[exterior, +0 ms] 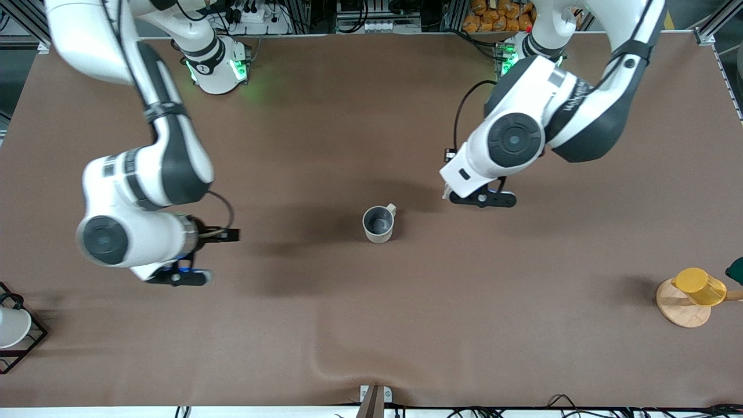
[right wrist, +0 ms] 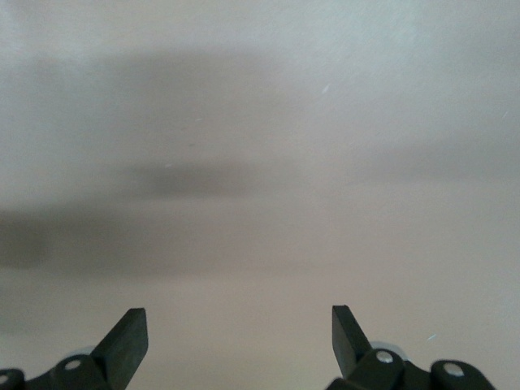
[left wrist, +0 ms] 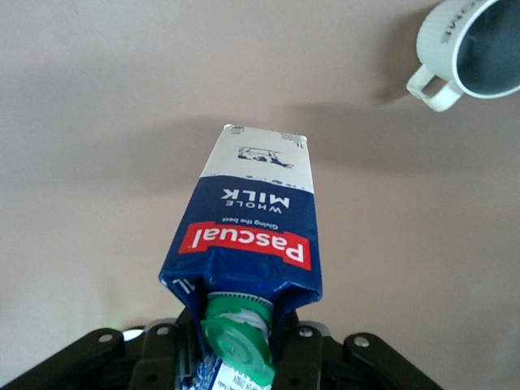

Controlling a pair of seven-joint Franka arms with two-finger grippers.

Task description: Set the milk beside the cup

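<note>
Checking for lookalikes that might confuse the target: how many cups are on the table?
4: a beige mug mid-table, a yellow cup on a wooden disc and a dark green cup by it at the left arm's end, a white cup in a wire rack at the right arm's end.

I see the cream mug (exterior: 379,224) standing upright mid-table, handle toward the arms' bases. My left gripper (exterior: 483,199) hangs above the table beside it, toward the left arm's end. My right gripper (exterior: 177,277) moves over the table on the right arm's side.
</note>
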